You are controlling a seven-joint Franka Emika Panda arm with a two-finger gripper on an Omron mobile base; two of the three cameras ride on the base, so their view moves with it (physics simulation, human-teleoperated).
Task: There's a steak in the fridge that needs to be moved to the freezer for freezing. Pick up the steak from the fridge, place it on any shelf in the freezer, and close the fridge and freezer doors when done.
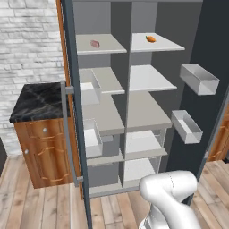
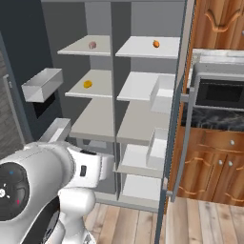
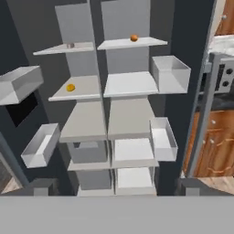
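Steak (image 3: 70,45) flat on top shelf (image 3: 50,50) of fridge (image 3: 73,23), L half of unit. From jaws: far ahead, up and to the left, well apart, no contact. Also seen on that board in left base view (image 1: 95,43) and right base view (image 2: 92,45), near the shelf's middle.

Gripper (image 3: 116,188) low, facing the open unit roughly at its centre divider. Jaws spread wide, about as far as they go, holding nothing, touching nothing.

Carrot (image 3: 134,38) on top board of freezer (image 3: 123,18), R half: ahead, up and slightly right of jaws, about level w/ steak. Small yellow-orange item (image 3: 70,87) one board below steak, ahead-left; cannot tell what it is.

Fridge door (image 3: 9,45) swung open to left of jaws, w/ door bins (image 3: 18,84) and black panel. Freezer door (image 3: 192,27) open to right, bar handle on its outer side.
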